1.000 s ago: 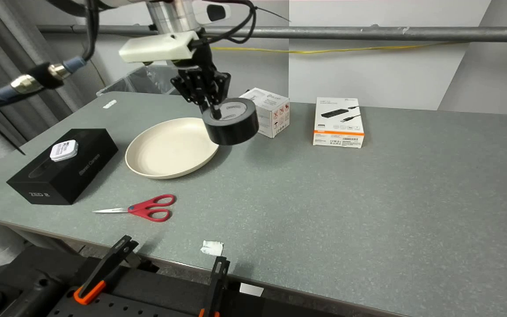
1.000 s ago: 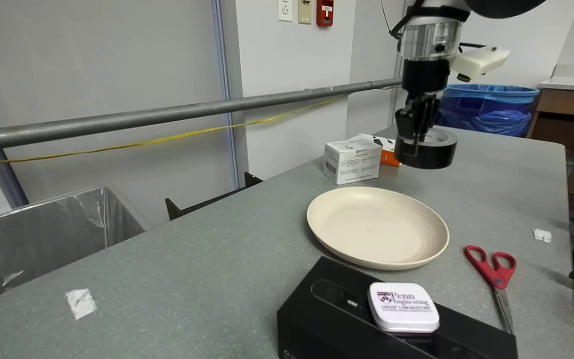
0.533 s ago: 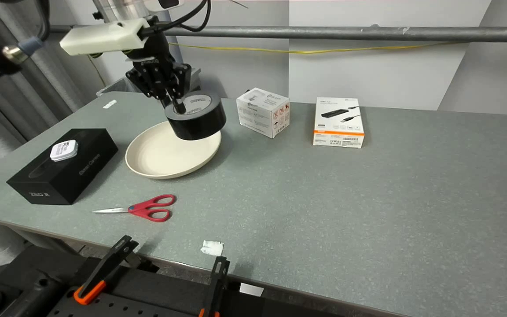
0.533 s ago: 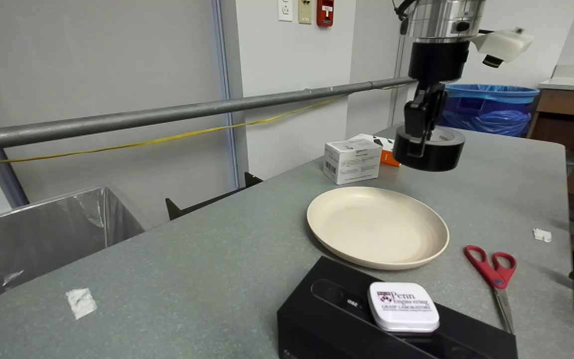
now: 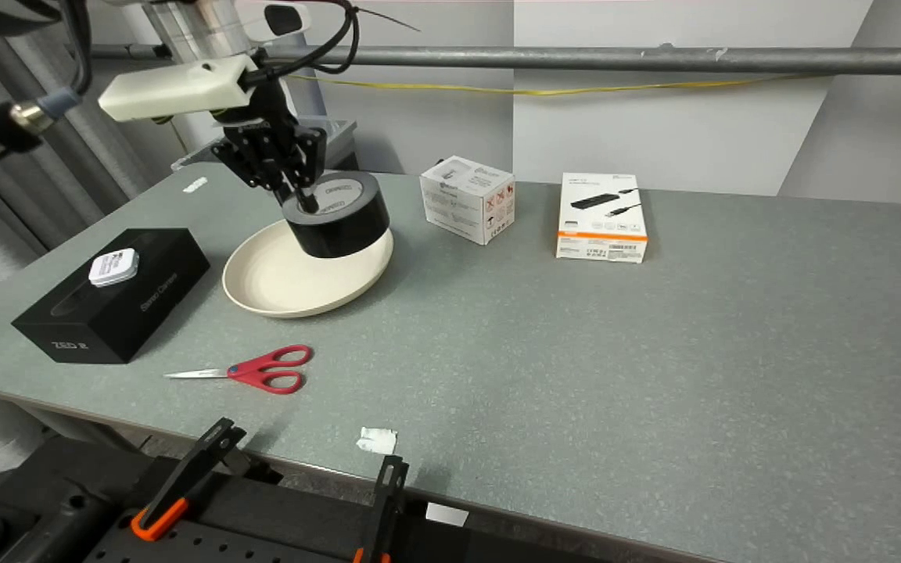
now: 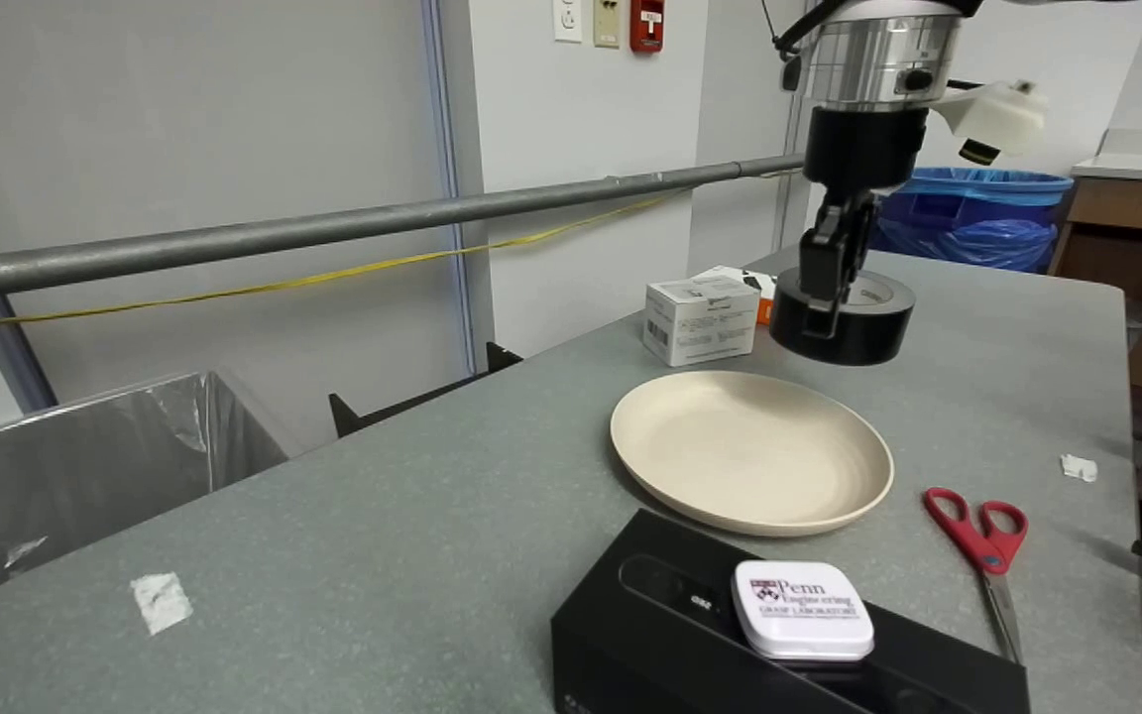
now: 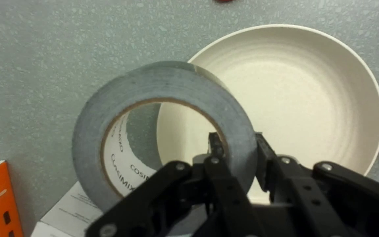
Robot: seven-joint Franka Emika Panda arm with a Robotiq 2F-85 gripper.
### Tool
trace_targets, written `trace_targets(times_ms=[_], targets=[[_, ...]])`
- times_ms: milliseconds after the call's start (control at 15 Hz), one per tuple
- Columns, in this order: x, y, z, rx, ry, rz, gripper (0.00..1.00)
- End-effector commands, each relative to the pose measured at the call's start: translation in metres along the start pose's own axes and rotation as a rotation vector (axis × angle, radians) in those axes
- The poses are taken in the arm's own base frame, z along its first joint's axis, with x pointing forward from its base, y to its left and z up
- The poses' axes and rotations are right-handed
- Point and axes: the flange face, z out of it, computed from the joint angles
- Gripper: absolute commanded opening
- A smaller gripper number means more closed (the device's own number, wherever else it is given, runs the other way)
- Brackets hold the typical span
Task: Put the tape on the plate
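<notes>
My fingers (image 7: pixel 265 153) pinch the wall of the black Cosimixo tape roll (image 5: pixel 345 227), one tip inside its hole, one outside. I hold it aloft; in the wrist view it overlaps the left rim of the cream plate (image 7: pixel 294 102). I should centre it over the plate first, then lower it level and spread only once it rests on the base, rising straight so the inner tip clears the core.
</notes>
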Motion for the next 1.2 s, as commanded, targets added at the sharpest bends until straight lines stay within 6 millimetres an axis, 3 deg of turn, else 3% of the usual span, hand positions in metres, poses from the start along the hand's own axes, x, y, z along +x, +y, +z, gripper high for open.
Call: trace_targets(times_ms=[0, 467, 867, 933, 1133], targets=[[0.011, -0.04, 0.011, -0.008, 0.041, -0.089, 0.06], [0.043, -0.098, 0.07, -0.045, -0.004, -0.21, 0.06], [0.065, -0.112, 0.102, -0.027, -0.028, -0.242, 0.06], [0.068, -0.112, 0.096, -0.02, -0.02, -0.24, 0.41], [0.066, -0.111, 0.082, -0.002, -0.01, -0.26, 0.66]])
